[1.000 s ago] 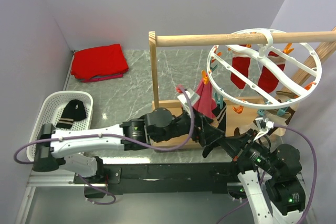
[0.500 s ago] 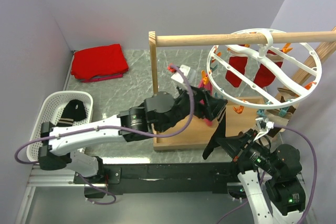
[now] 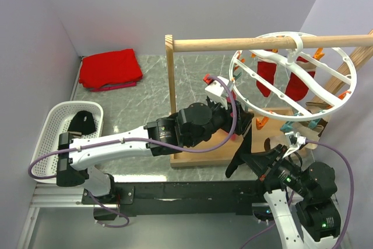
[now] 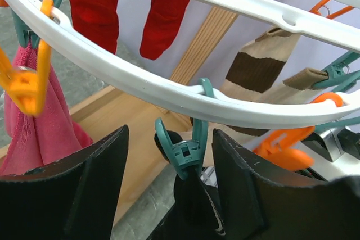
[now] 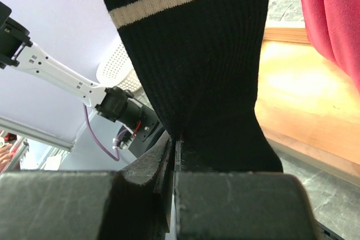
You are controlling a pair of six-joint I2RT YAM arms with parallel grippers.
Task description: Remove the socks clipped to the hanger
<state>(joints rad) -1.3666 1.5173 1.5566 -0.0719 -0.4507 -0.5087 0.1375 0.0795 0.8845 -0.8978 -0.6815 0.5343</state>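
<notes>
The white ring hanger [image 3: 294,74] hangs from the wooden rail. Two red socks [image 3: 268,77] and a brown-and-cream sock [image 3: 312,109] are pegged to it. My left gripper [image 3: 242,122] is open at the ring's near-left edge. In the left wrist view its jaws [image 4: 169,139] straddle a teal peg [image 4: 188,150] that clips the black sock [image 4: 194,206]. A pink sock [image 4: 34,122] hangs from another teal peg [image 4: 22,82] beside it. My right gripper [image 3: 240,157] is shut on the lower end of the black striped sock [image 5: 197,71], below the ring.
A white basket [image 3: 49,121] at the left holds another black sock [image 3: 81,122]. A folded red cloth [image 3: 111,68] lies at the back left. The wooden rail [image 3: 262,43] and its post and base board [image 3: 195,157] surround the hanger.
My left arm has moved up and toward the back, from beside the pink sock to the ring's edge, open around the teal peg. The right gripper has held the black sock still.
</notes>
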